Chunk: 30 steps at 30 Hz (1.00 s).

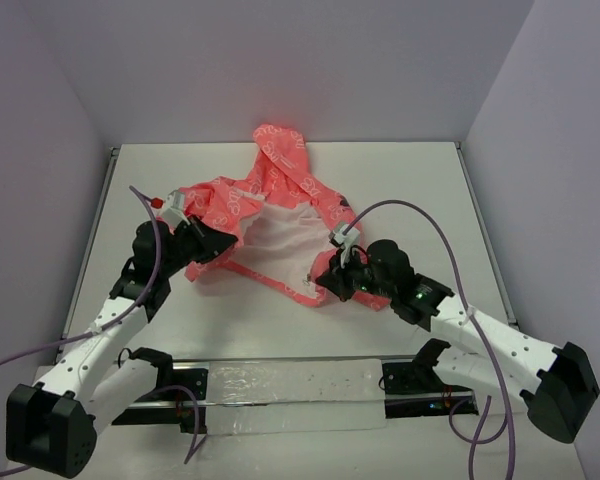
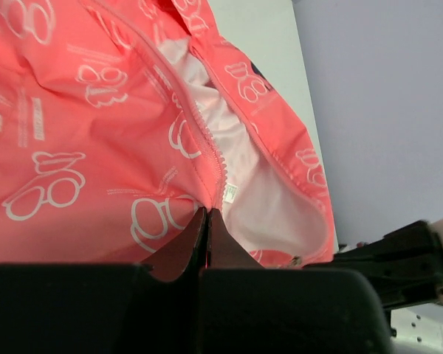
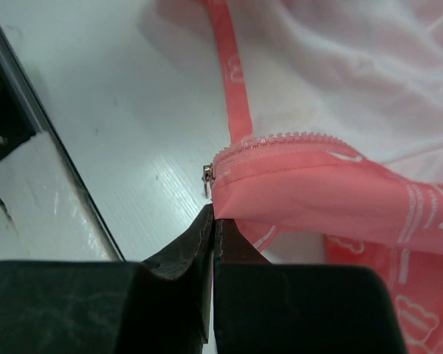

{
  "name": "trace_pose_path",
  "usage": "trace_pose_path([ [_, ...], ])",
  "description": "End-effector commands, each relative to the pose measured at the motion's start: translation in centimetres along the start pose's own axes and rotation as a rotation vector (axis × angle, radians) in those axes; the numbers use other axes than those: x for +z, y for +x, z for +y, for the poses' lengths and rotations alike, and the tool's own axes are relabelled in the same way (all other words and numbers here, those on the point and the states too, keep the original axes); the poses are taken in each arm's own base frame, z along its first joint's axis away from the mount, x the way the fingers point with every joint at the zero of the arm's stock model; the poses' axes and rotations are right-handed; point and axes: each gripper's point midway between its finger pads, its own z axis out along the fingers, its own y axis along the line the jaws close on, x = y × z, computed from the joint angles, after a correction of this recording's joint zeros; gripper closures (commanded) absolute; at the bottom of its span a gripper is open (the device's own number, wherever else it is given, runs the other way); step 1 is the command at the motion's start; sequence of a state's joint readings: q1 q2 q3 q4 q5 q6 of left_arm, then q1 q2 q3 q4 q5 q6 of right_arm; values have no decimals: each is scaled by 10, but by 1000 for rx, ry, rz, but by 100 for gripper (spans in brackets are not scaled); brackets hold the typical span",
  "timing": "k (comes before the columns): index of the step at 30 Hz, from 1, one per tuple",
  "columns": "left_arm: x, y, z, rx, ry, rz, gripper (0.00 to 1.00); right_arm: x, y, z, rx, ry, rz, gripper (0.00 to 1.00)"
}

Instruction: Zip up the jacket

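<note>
jacket (image 1: pixel 280 235) spread open, lining up, mid white table (image 1: pixel 410 180) | left gripper (image 2: pixel 207 225) pinching its zipper edge | right gripper (image 3: pixel 213 225) pinching hem corner beside zipper slider (image 3: pixel 206 177) | clear strip (image 1: pixel 290 385) between arm bases

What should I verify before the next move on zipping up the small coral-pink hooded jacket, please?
1. Left gripper shut on the coral-pink printed jacket, beside its zipper teeth: ok.
2. Right gripper shut on the jacket's hem corner: ok.
3. Small metal zipper fitting in view next to the right grip: ok.
4. The two front edges brought together: not ok; the pale lining lies exposed between them.
5. Whether that fitting is the slider or the end pin: cannot tell.
</note>
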<state>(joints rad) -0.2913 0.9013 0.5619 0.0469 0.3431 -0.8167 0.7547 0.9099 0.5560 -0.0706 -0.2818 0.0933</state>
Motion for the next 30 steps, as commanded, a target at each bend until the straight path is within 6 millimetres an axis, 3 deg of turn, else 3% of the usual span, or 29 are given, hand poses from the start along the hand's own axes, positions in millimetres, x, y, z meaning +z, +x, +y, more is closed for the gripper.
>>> trace_pose_path([
  [1, 5, -1, -34, 54, 103, -86, 100, -5, -43, 15, -94, -69, -136, 100],
  [5, 6, 5, -58, 116, 212, -189, 100, -2, -35, 29, -111, -160, -144, 100],
  [8, -8, 5, -83, 141, 338, -310, 100, -3, -29, 33, -127, -197, -186, 100],
  [13, -20, 10, -115, 218, 438, -308, 100, -8, -33, 52, -149, -300, -169, 100],
  [19, -28, 32, -129, 275, 510, -301, 100, -9, -42, 58, -189, -337, -120, 100],
  [21, -32, 42, -123, 267, 509, -334, 100, -13, -54, 66, -218, -380, -126, 100],
  [30, -48, 45, -134, 313, 615, -404, 100, -15, -52, 73, -187, -440, -57, 100],
])
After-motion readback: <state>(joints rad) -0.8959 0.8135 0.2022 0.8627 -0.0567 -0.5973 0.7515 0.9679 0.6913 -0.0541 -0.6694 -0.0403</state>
